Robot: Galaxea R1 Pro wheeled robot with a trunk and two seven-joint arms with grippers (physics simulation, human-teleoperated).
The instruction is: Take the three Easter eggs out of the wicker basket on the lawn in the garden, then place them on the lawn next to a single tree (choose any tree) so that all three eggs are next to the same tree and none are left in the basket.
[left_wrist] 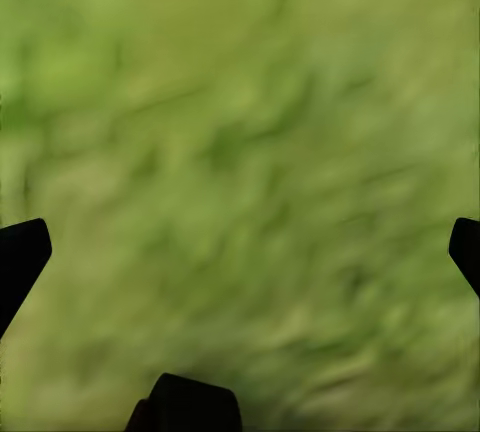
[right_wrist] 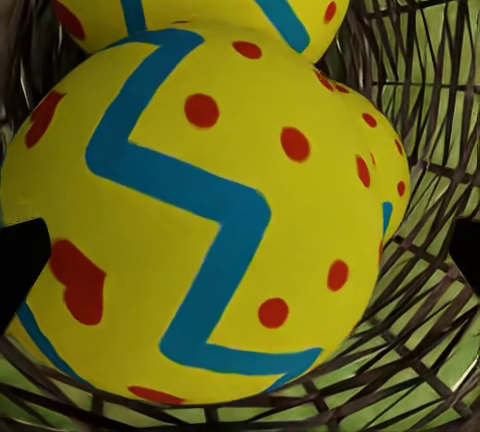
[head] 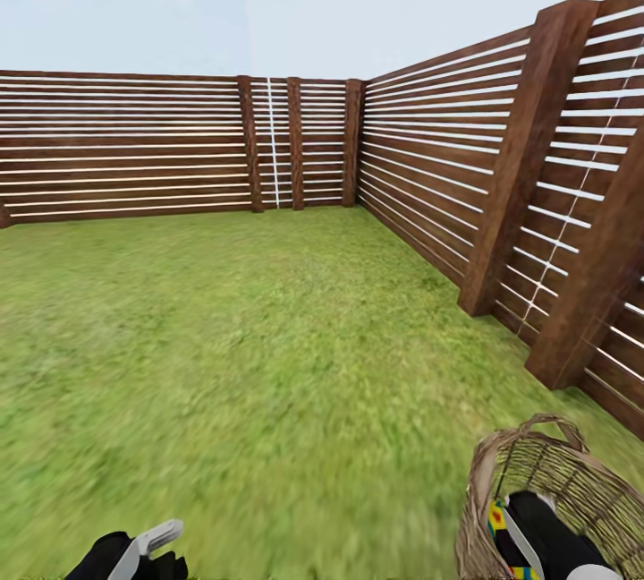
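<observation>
The head camera looks forward and down from above both arms across the lawn [head: 268, 365] toward a corner of the slatted wooden fence [head: 429, 168], with sky above; the left end effector [head: 148, 549] sits at its lower left edge and the wicker basket [head: 572, 473] at its lower right. The left wrist camera faces down at blurred grass from fairly near, its dark fingertips [left_wrist: 22, 252] at the picture's sides. The right wrist camera looks from very close into the basket at the Easter eggs [right_wrist: 200, 222]. Head and right wrist views share the basket; head and left wrist views share the lawn.
</observation>
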